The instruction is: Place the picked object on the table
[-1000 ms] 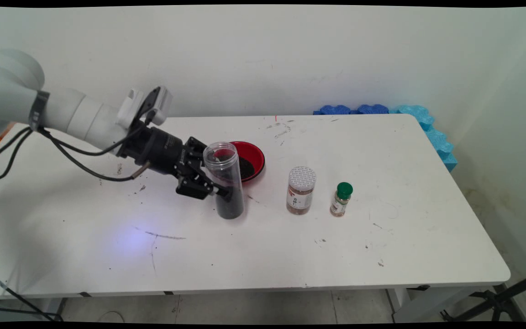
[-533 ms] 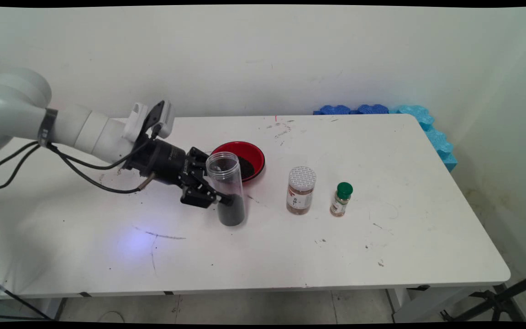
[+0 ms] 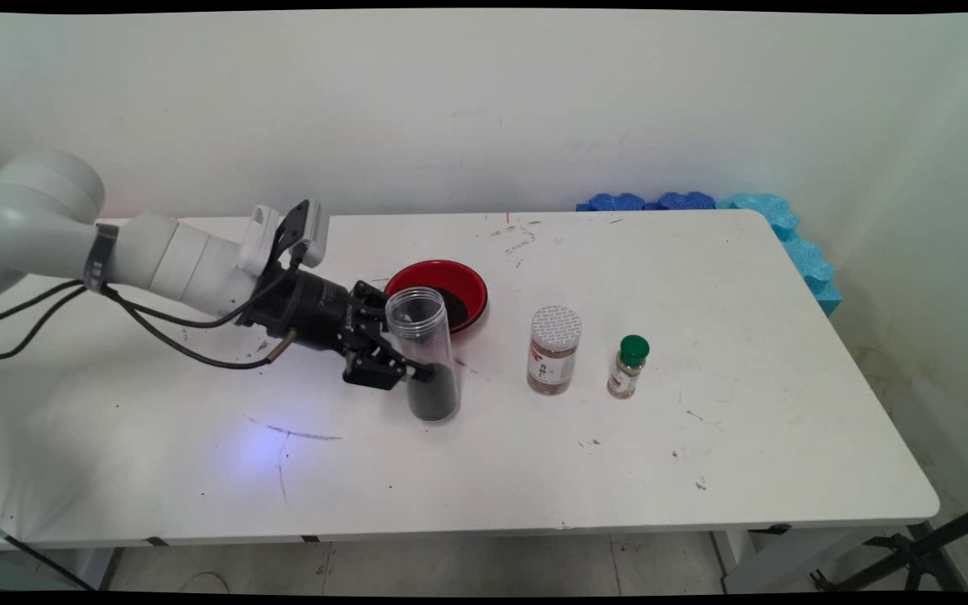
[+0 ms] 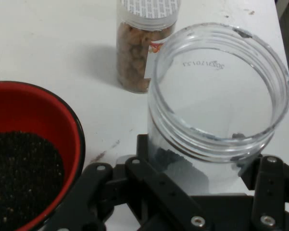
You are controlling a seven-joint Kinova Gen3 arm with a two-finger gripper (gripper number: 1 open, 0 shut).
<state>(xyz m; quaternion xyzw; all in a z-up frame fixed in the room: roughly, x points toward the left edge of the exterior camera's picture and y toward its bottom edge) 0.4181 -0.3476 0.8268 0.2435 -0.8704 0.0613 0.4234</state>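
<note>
Tool: the black two-finger tool [image 3: 415,371] is pinched on the lower part of the tall clear plastic jar [image 3: 427,349], one finger on either side.
Held jar: lidless and upright, with dark granules filling roughly its lower third; it stands at or just above the white worktop [image 3: 534,470], and contact cannot be told. It lies just in front of the red bowl [image 3: 442,290], which holds the same dark material.
Handling: the jar is judged light and thin-walled, smooth and likely slippery; a hold low on the filled part would be steadiest, and tilting would spill the contents through the open mouth.
Neighbours: a clear jar with a white patterned lid [image 3: 553,349] and brownish contents stands near, to the right; a small green-capped spice bottle [image 3: 628,365] stands beyond it.
Writing: embossed digits on the held jar's rim [image 4: 203,64] are seen mirrored and are not reliably readable; the neighbours' labels are too small to read.
</note>
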